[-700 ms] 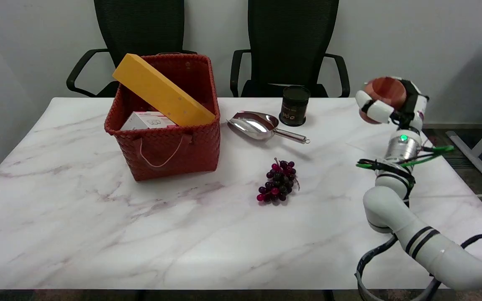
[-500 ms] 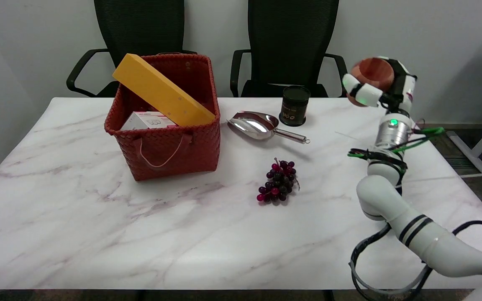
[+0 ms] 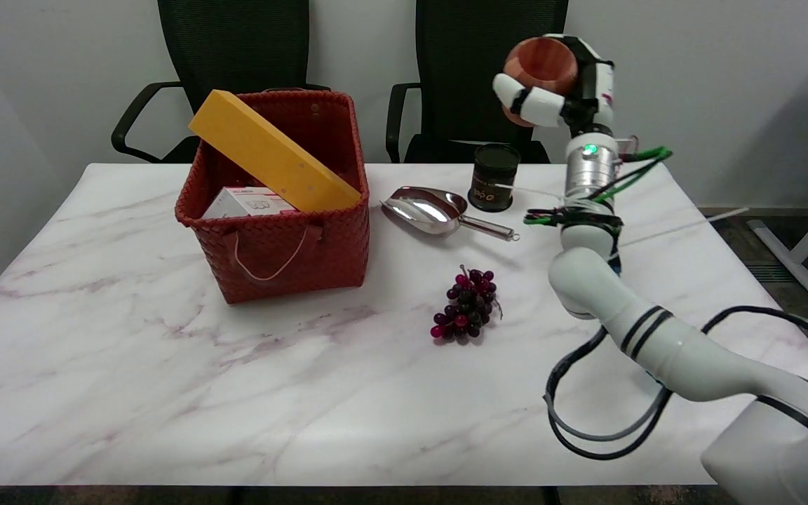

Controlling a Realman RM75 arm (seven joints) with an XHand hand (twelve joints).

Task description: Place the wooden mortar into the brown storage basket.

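Note:
The wooden mortar [image 3: 541, 68], a round reddish-brown cup with its mouth up, is held high in the air by my right hand [image 3: 558, 88], whose white fingers wrap its side. Hand and mortar hang above the back of the table, over the dark tin, well right of the brown woven basket [image 3: 279, 242]. The basket stands at the table's left-middle with a yellow box [image 3: 271, 154] leaning across its open top and a white box [image 3: 246, 203] inside.
A dark round tin [image 3: 494, 177] stands at the back, a metal scoop [image 3: 432, 210] lies between it and the basket, and a bunch of purple grapes [image 3: 466, 313] lies mid-table. Two black chairs stand behind the table. My right arm crosses the table's right side.
My right hand has carried the mortar up and to the left, from over the table's right edge to above the dark tin. Nothing on the table has moved.

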